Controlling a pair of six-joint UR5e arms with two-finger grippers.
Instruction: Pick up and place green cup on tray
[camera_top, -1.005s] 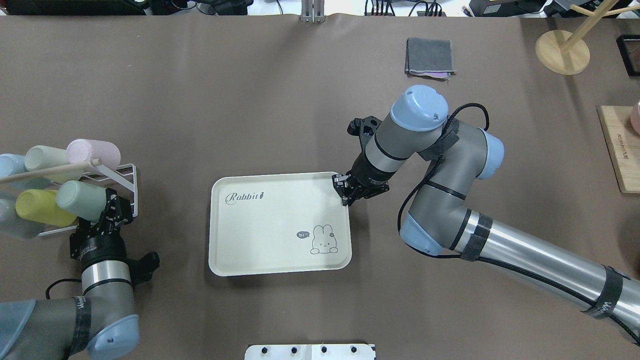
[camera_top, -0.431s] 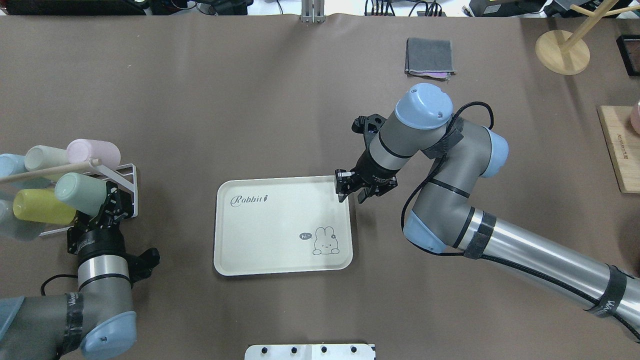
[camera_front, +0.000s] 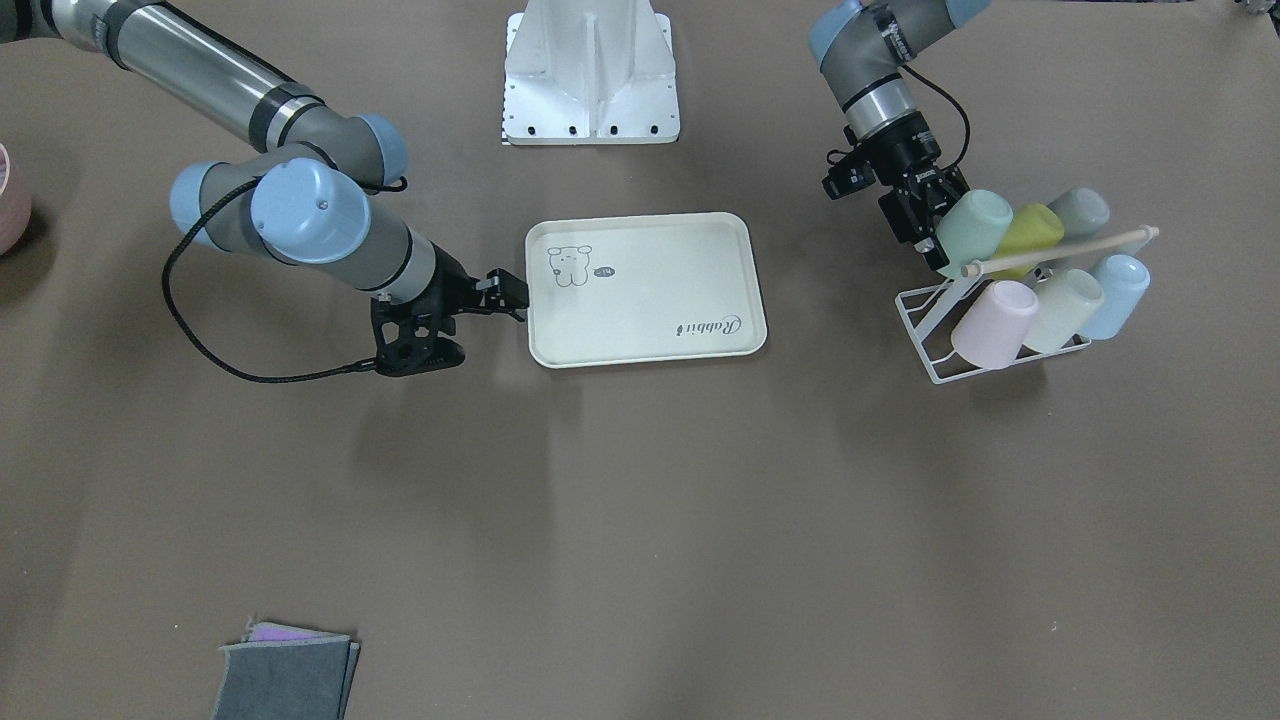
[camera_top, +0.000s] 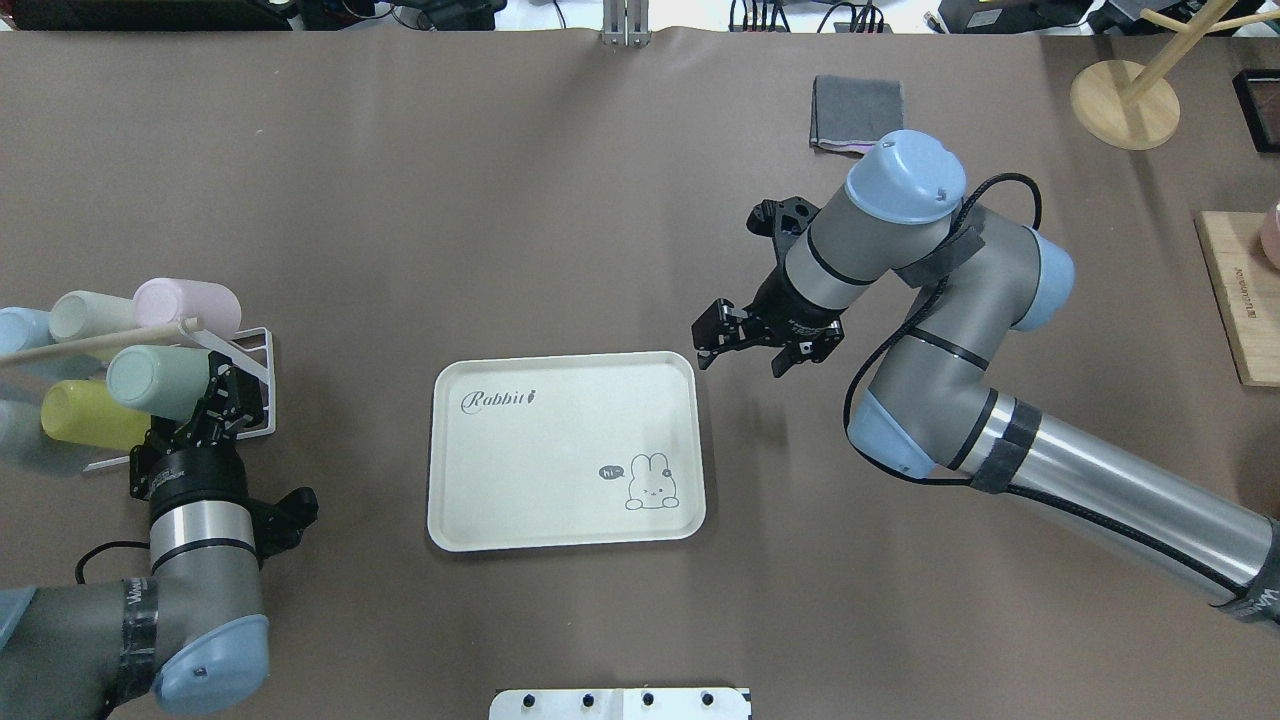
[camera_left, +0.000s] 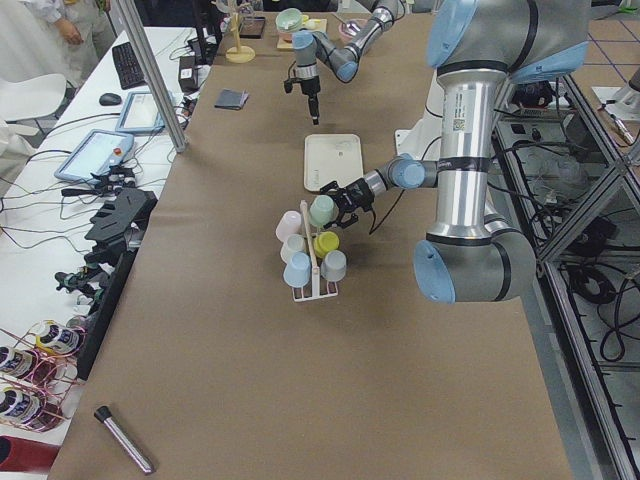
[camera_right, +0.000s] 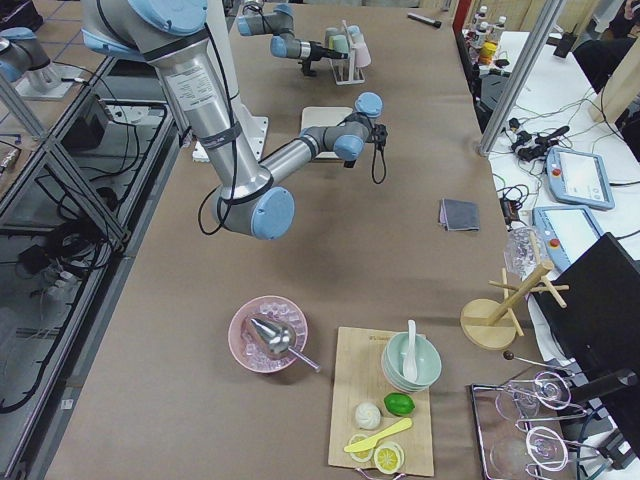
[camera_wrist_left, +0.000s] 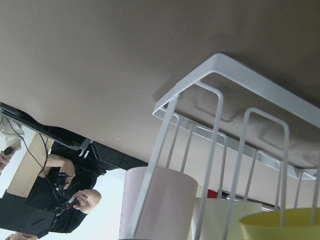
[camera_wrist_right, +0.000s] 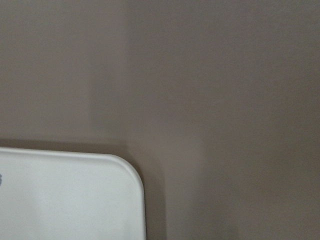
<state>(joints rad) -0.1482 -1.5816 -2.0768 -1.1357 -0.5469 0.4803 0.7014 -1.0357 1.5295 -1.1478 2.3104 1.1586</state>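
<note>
The green cup (camera_top: 150, 378) lies on its side on the white wire rack (camera_top: 255, 345) at the table's left, mouth toward my left gripper (camera_top: 225, 398). That gripper is shut on the cup's rim; this also shows in the front-facing view, gripper (camera_front: 935, 235) and cup (camera_front: 975, 225). The cream tray (camera_top: 560, 450) with the "Rabbit" print lies flat at the table's middle, with nothing on it. My right gripper (camera_top: 742, 355) is open and empty, just off the tray's far right corner. The right wrist view shows that corner (camera_wrist_right: 70, 200).
Pink (camera_top: 190, 300), cream (camera_top: 85, 312), yellow-green (camera_top: 85, 415) and light blue (camera_top: 20, 325) cups hang on the same rack around a wooden rod (camera_top: 100, 340). A folded grey cloth (camera_top: 858, 112), a wooden stand (camera_top: 1125, 105) and a wooden board (camera_top: 1240, 300) lie far right.
My right gripper dragged the tray slightly right by its corner, then let go, opened and moved away up and right. My left gripper shifted slightly with the green cup.
</note>
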